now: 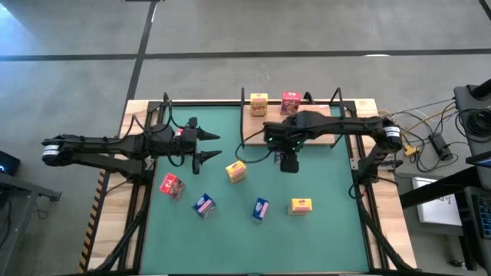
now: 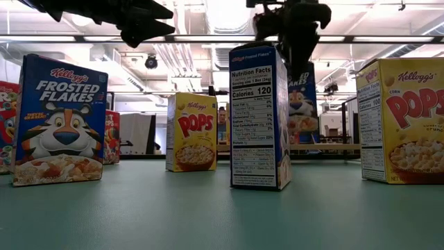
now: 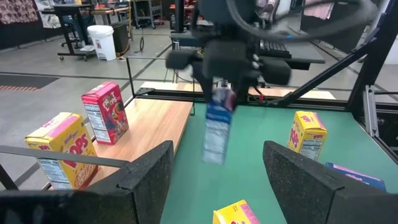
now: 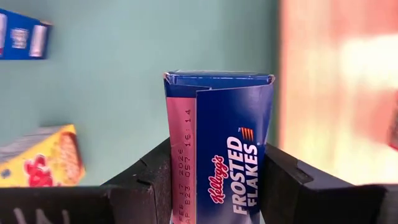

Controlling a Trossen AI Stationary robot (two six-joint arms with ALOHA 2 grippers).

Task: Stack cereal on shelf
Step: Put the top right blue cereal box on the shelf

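My right gripper [image 1: 288,162] points down over the green mat, just in front of the shelf [image 1: 345,113], and is shut on a blue Frosted Flakes box [image 3: 216,127]. A yellow box [image 1: 259,105] and a red box [image 1: 290,102] stand on the shelf's wood board. On the mat stand a yellow box [image 1: 235,171], a red box [image 1: 172,185], two blue boxes [image 1: 204,205] [image 1: 261,208] and another yellow one [image 1: 301,205]. My left gripper [image 1: 215,146] hovers open at mid-left, pointing toward the right arm. My right gripper pinches the blue box between its two fingers [image 4: 146,177], which come from above and point down. They sit on opposite sides of the box's upper end [image 4: 186,180]. The box hangs below them, slightly tilted and lifted clear of the mat [image 3: 249,155].
Thin black posts [image 1: 337,96] rise at the shelf's corners, and a black rail [image 3: 149,59] runs along its edge. The wood board has bare room to the right of the red box. Cables and equipment [image 1: 437,142] lie beyond the table's right edge.
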